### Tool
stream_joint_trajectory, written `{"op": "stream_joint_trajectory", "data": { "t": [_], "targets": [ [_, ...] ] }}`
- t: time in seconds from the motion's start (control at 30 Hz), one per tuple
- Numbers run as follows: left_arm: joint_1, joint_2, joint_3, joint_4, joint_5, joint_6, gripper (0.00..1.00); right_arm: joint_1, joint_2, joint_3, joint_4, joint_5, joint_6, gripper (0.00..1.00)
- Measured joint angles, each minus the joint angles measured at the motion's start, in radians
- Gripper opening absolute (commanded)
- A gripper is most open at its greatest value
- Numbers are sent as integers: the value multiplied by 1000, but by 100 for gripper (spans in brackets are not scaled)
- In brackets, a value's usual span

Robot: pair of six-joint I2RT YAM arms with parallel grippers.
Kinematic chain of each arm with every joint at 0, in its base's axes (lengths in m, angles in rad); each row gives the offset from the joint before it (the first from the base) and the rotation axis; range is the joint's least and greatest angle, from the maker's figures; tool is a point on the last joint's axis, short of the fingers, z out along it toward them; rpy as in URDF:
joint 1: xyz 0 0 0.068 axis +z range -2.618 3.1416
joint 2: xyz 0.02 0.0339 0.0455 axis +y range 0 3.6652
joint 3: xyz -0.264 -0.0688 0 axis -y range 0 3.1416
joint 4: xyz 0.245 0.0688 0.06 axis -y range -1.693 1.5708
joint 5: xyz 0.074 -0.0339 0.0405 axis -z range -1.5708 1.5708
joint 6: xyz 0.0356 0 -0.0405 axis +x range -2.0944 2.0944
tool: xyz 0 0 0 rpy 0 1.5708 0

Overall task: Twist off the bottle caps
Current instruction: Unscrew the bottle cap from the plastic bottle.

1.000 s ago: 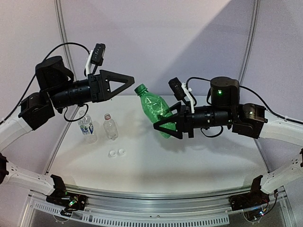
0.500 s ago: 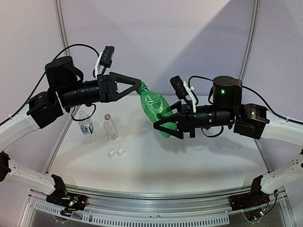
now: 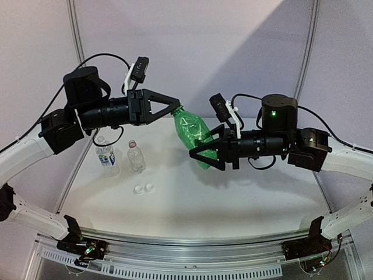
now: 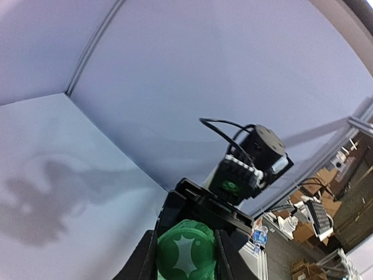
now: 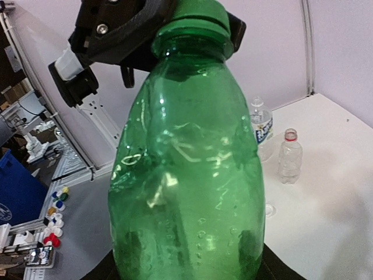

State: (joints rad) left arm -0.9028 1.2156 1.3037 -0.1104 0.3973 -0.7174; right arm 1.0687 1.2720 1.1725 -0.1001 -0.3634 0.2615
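Observation:
My right gripper [image 3: 201, 153] [image 5: 186, 265] is shut on the lower body of the green bottle [image 3: 193, 139] [image 5: 186, 175]. It holds the bottle in the air, neck tilted up and to the left. My left gripper [image 3: 176, 108] [image 4: 185, 256] is shut on the bottle's green cap [image 4: 185, 252] [image 5: 198, 16], one finger on each side. A clear bottle with a blue-white label [image 3: 106, 157] [image 5: 260, 125] and a shorter clear bottle [image 3: 135, 156] [image 5: 289, 156] stand uncapped on the table at the left. Two white caps [image 3: 144, 188] lie in front of them.
The white table [image 3: 245, 198] has wall panels behind it and metal poles at its left and right back corners. In the right wrist view, several small coloured caps [image 5: 54, 210] lie on a lower surface beyond the table's left edge.
My left gripper has moved right to the bottle's neck and closed on the green cap. The right arm and the bottle have barely moved.

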Motion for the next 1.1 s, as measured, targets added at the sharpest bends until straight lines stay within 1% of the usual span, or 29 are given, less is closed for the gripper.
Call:
{"op": "stream_joint_trajectory", "data": {
  "t": [0.07,0.13,0.3,0.37,0.4,0.53,0.6,0.63,0.67,0.8,0.87,0.97,1.0,1.1],
  "targets": [
    [0,21,29,-40,-29,-19,5,6,0,7,-23,61,-17,19],
    [0,45,57,-88,-74,-55,5,18,12,35,-82,146,-47,18],
    [0,101,147,-244,-231,-170,6,50,100,133,-193,379,-115,17],
    [0,114,159,-288,-274,-205,6,58,122,141,-206,429,-126,17],
    [-1,117,160,-307,-287,-221,8,63,130,141,-213,447,-130,17],
    [-3,122,158,-339,-314,-259,18,69,138,132,-218,471,-131,18],
    [-5,115,145,-332,-317,-263,26,71,135,121,-208,470,-129,18],
    [-6,108,130,-323,-319,-265,31,71,135,116,-205,469,-129,18],
    [-6,101,114,-315,-318,-267,38,71,134,107,-198,466,-128,18],
    [-9,62,51,-293,-321,-257,73,75,120,61,-185,463,-113,18],
    [-10,37,28,-288,-323,-240,84,74,106,39,-183,463,-104,17],
    [-10,-3,7,-263,-321,-220,97,74,80,13,-182,463,-85,17],
    [-10,-19,0,-254,-319,-211,99,74,74,8,-180,463,-78,17],
    [-10,-65,-21,-230,-314,-181,99,74,58,0,-168,463,-63,17]
  ]
}}
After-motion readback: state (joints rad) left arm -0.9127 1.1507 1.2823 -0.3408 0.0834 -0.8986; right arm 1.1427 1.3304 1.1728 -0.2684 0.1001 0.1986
